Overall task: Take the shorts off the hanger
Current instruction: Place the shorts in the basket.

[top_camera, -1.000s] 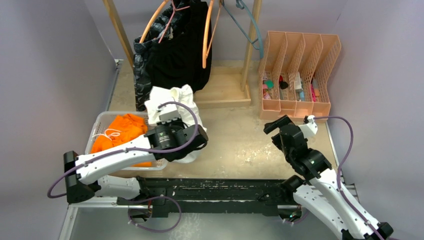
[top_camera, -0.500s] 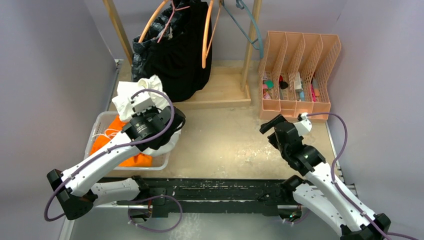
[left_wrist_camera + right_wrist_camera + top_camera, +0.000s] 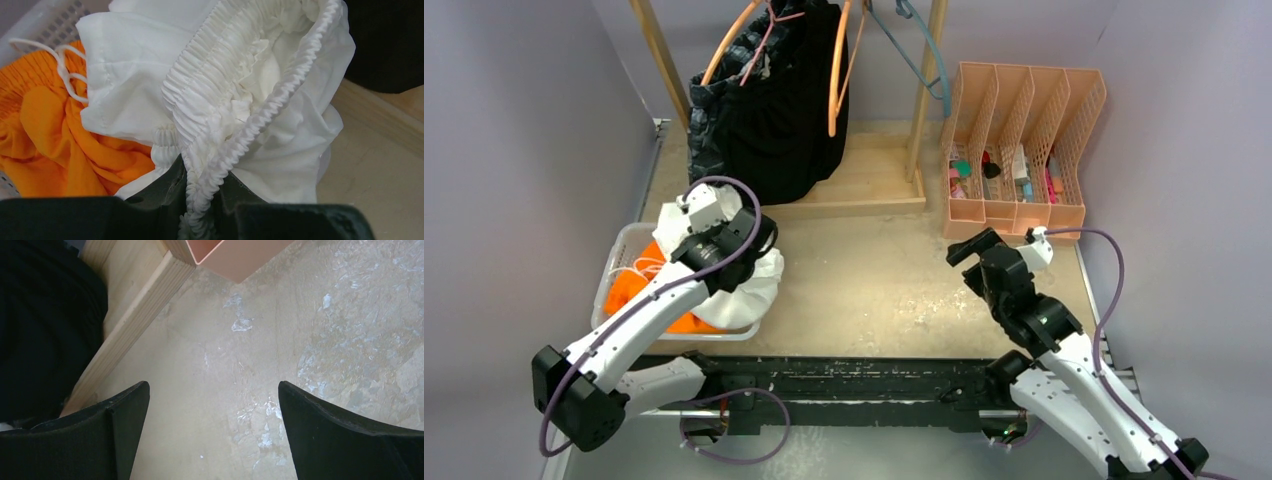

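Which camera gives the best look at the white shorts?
Left wrist: the white shorts fill it, elastic waistband pinched by the left gripper. From above, that gripper hides part of them. The right wrist view misses them.

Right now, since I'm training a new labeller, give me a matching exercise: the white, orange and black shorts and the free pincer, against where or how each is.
1. white elastic-waist fabric shorts
2. bright orange fabric shorts with white drawstring
3. plain black fabric shorts
4. right pincer

A. hanging on the wooden rack
B. open, empty
C. lying in the clear plastic basket
D. waistband pinched in the left pincer

Pairs: 1-D, 2-C, 3-A, 4-B
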